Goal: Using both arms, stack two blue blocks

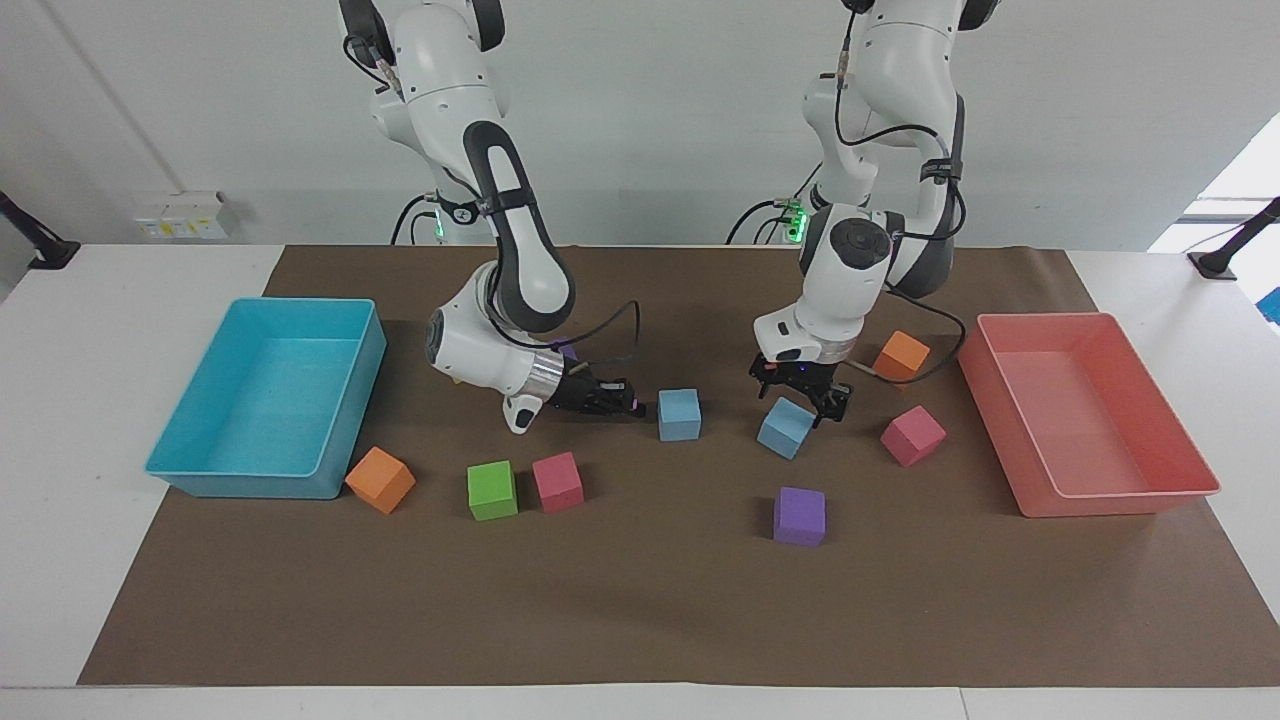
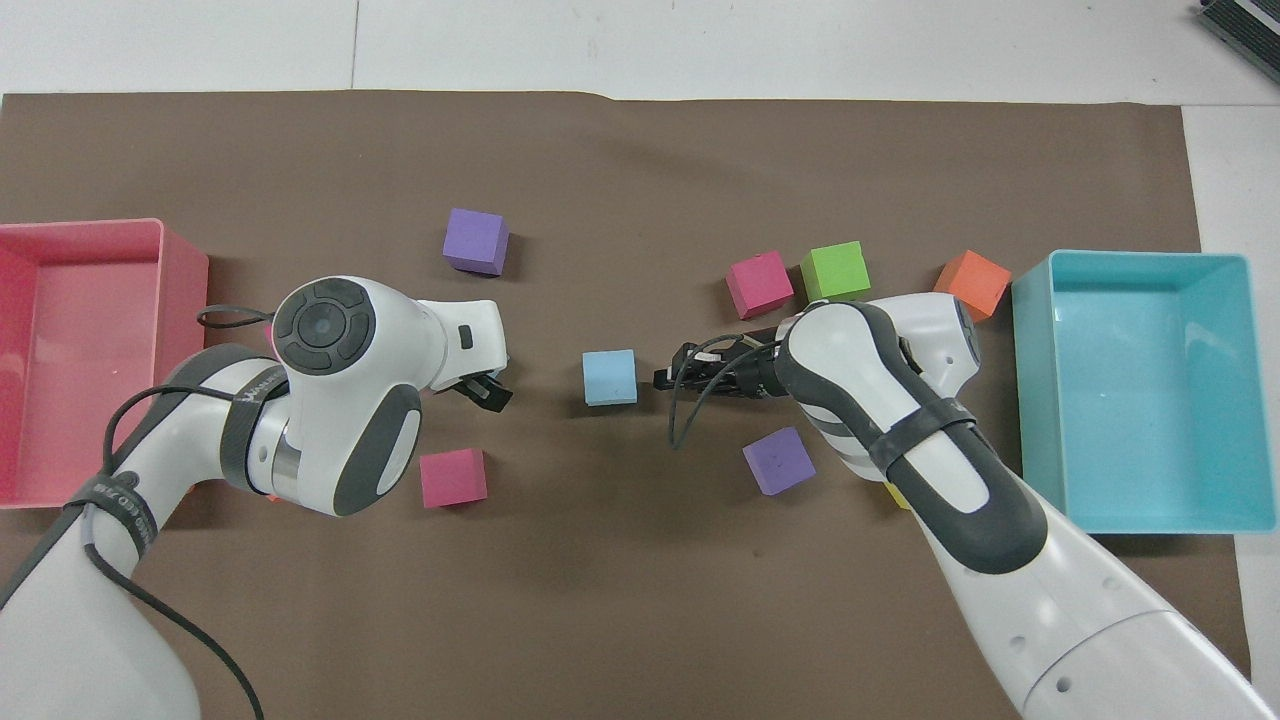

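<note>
No readable text anywhere (arm strap lettering too blurred).

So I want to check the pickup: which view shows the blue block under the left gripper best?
The facing view: the tilted blue block shows whole just below the left gripper. In the overhead view the left arm hides it almost entirely.

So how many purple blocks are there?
2. One purple block sits farthest from the robots, toward the left arm's end. The other lies beside the right arm. More may hide under the arms.
</note>
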You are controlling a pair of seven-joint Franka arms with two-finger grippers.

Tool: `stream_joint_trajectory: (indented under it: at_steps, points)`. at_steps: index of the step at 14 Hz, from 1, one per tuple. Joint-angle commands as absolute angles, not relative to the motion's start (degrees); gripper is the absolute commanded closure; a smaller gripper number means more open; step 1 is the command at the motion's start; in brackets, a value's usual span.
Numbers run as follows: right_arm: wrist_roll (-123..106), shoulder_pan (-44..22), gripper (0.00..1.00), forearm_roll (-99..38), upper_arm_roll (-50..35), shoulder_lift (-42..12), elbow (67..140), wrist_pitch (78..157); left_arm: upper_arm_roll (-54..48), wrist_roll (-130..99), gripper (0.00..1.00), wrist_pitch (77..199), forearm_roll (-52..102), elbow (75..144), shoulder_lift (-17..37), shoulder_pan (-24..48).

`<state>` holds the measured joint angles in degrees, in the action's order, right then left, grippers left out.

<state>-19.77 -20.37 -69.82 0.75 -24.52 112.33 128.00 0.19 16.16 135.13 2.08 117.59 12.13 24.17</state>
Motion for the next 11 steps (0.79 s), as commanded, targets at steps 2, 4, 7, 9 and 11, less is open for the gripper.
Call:
stream_joint_trajectory:
  at_steps: [2, 4, 7, 9, 11]
  points:
    - [-19.6, -19.6, 1.0, -71.19, 0.35, -24.7, 111.8, 126.91, 0.26, 16.35, 0.0, 138.33, 1.85, 118.56, 13.09, 23.99]
    - [-19.6, -19.6, 1.0, -71.1, 0.35, -24.7, 111.8, 126.83, 0.35, 16.43, 0.0, 140.0, 1.76, 118.56, 14.5, 23.82]
    - [-19.6, -19.6, 1.0, -71.1, 0.35, -24.7, 111.8, 126.91, 0.35, 16.52, 0.0, 140.1, 1.76, 118.48, 14.59, 23.73]
    - [-19.6, -19.6, 1.0, -71.02, 0.44, -24.7, 111.8, 126.91, 0.35, 16.7, 0.4, 139.84, 1.76, 118.3, 14.68, 23.64]
    - [-19.6, -19.69, 1.0, -70.75, 0.35, -24.7, 111.8, 127.0, 0.35, 16.7, 0.87, 139.4, 1.76, 118.3, 14.68, 23.64]
